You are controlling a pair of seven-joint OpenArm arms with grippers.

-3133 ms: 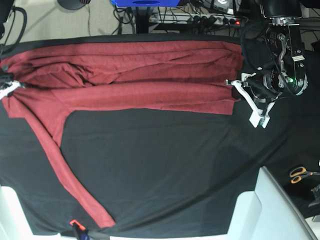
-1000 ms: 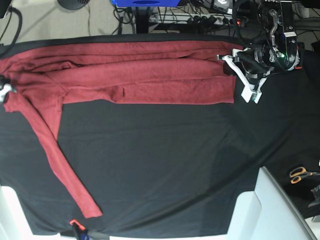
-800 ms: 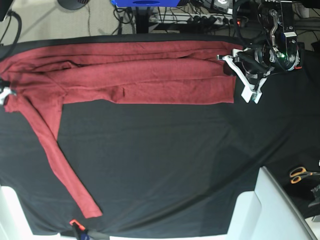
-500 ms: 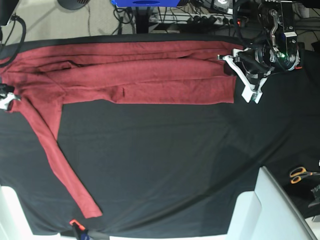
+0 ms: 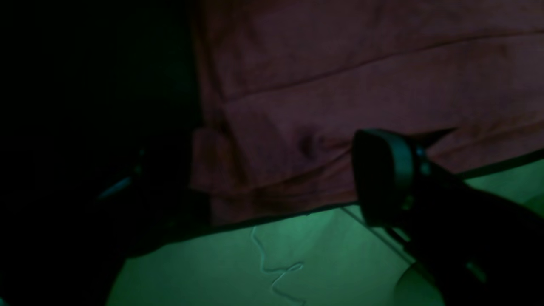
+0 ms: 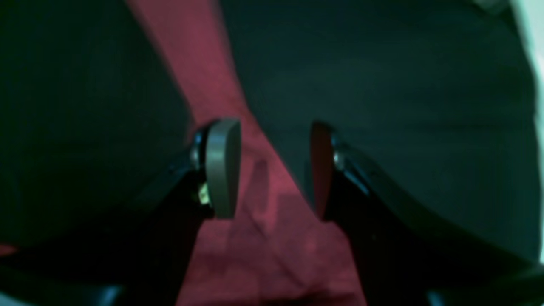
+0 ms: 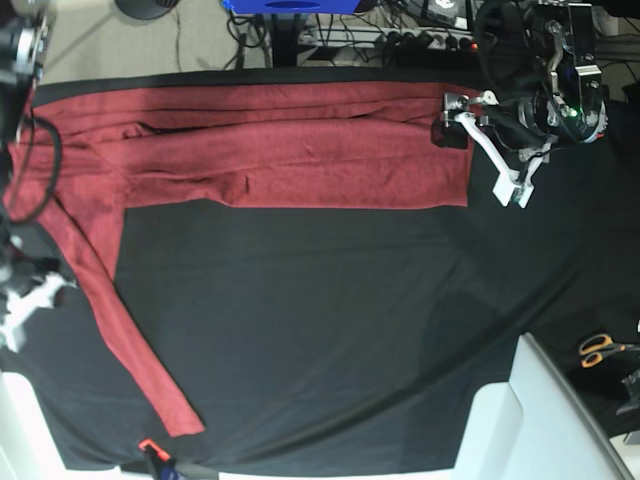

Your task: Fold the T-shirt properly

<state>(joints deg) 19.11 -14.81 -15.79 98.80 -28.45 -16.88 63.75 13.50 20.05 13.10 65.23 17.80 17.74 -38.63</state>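
The maroon T-shirt (image 7: 290, 150) lies folded in a long band along the table's far edge. One long sleeve (image 7: 120, 340) runs toward the front left. My left gripper (image 7: 482, 148) is open wide just off the shirt's right hem, with nothing between its fingers. The left wrist view shows the T-shirt's hem corner (image 5: 340, 63) under the left gripper (image 5: 255, 170). My right gripper (image 7: 25, 310) hovers at the left edge beside the sleeve. Seen from the right wrist, the right gripper (image 6: 272, 170) has its jaws apart over the sleeve (image 6: 195, 63), which lies flat on the cloth.
A black table cloth (image 7: 350, 320) covers the table. Orange-handled scissors (image 7: 600, 347) lie at the right edge, near a white bin (image 7: 540, 420) at the front right. A small orange clip (image 7: 148, 445) sits at the front edge. Cables and a power strip (image 7: 430, 38) lie beyond the far edge.
My left gripper has opened wide and let go of the hem. My right gripper has moved from the shoulder toward the front, along the sleeve. The shirt's left end has shifted slightly.
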